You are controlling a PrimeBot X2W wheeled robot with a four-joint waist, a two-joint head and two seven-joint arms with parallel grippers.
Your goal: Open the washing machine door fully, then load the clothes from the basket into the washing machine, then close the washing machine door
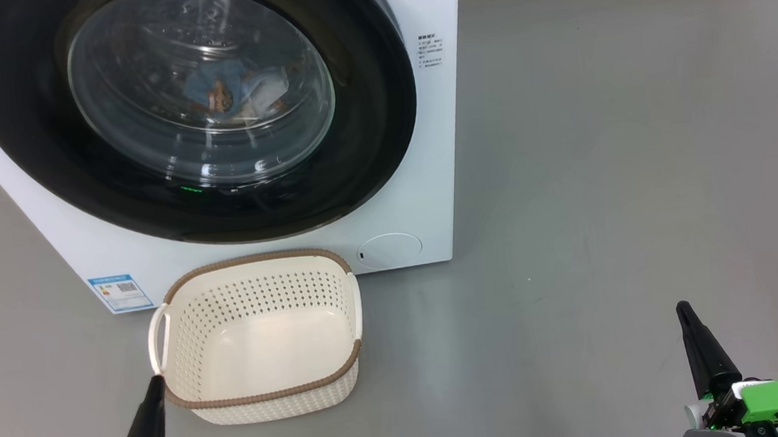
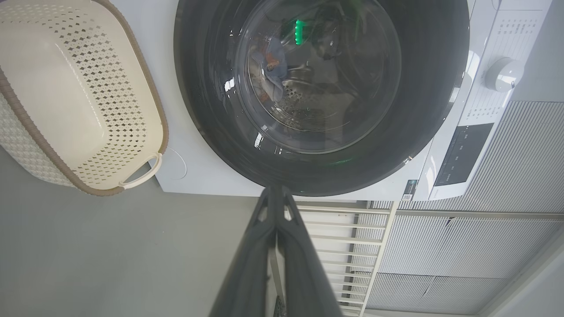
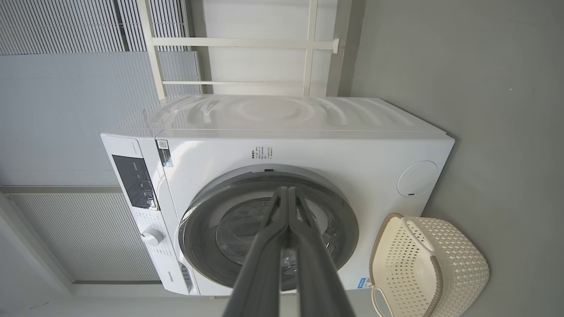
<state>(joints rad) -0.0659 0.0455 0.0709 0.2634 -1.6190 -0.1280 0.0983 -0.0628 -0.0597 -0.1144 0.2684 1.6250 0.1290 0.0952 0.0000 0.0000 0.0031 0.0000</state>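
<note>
The washing machine door (image 1: 168, 145) sits shut and flush against the front of the washing machine (image 1: 441, 173), at the far left of the scene. The clothes (image 1: 230, 92) lie inside the drum, showing as a light blue bundle behind the glass. The basket (image 1: 253, 258) stands empty on the grey floor (image 1: 600, 160) just near of the machine, below the door. By that layout the job looks as good as finished. The left gripper (image 1: 156, 386) hangs low at the near left, its fingers pressed together on nothing and its tip close to the basket's white left handle (image 1: 157, 337). The right gripper (image 1: 688, 320) is likewise closed and empty, well apart at the near right. Should the door need another push, it is probably a stiff, fairly heavy hinged panel. Its glossy black rim is likely slippery under smooth fingers, so a flat press on the rim is safer than a pinch, and the bulging glass is best left alone. I cannot tell from here which edge carries the hinge or the catch. The clothes would be soft, light and limp, best taken by pinching a raised fold. The basket looks like light, rigid plastic that would slide on the floor if bumped, and its handles offer the obvious hold.
</note>
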